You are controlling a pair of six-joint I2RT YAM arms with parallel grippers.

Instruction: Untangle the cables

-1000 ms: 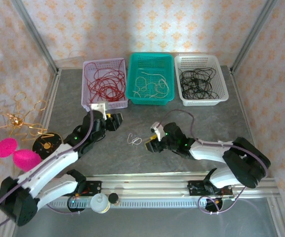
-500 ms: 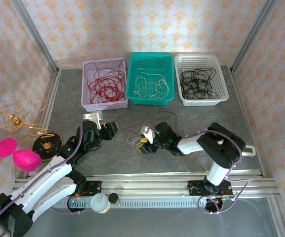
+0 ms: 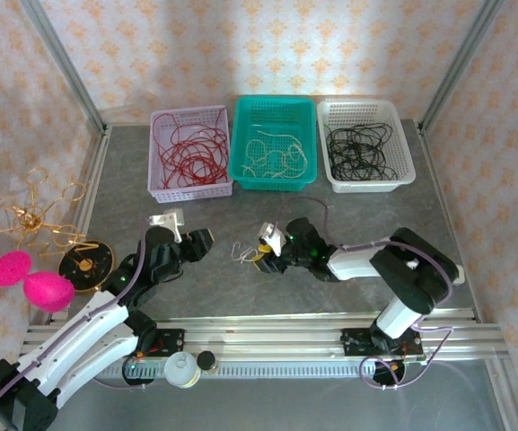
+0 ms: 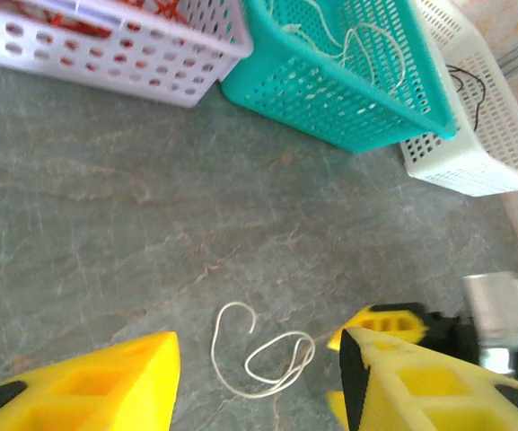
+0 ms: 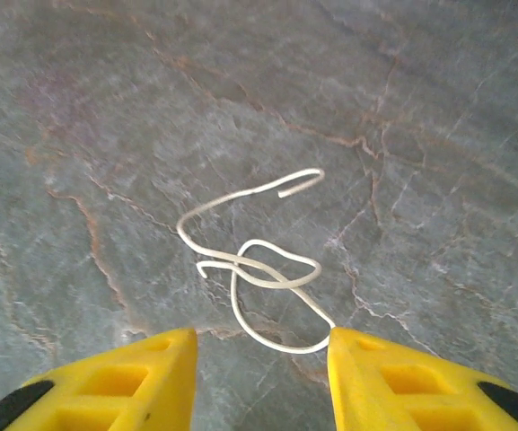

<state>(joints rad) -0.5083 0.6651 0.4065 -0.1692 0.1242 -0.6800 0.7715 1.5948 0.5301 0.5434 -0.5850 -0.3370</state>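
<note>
Cables (image 3: pixel 274 154) of three colours sit in baskets along the 12 o'clock edge of the worktop (image 3: pixel 438 206): red ones in the lilac basket (image 3: pixel 162 190), cream ones in the teal basket (image 3: pixel 241 135), black ones in the white basket (image 3: pixel 402 175). One loose cream strand (image 3: pixel 243 254) lies curled on the bare stone-grey surface near the middle, touching no other wire.

From above, the left claw (image 3: pixel 203 241) is at the strand's 9 o'clock, near but apart from it. The right claw (image 3: pixel 261 259) is at its 3 o'clock, just beside it.

In the left wrist view, the left claw (image 4: pixel 259 359) stands spread and pinches nothing, with the strand (image 4: pixel 260 352) on the worktop between its yellow fingers (image 4: pixel 106 386).

In the right wrist view, the right claw (image 5: pixel 260 341) is also spread and empty. The strand (image 5: pixel 254 269) lies at its 12 o'clock, the lowest loop reaching just between the fingertips (image 5: pixel 173 355).
</note>
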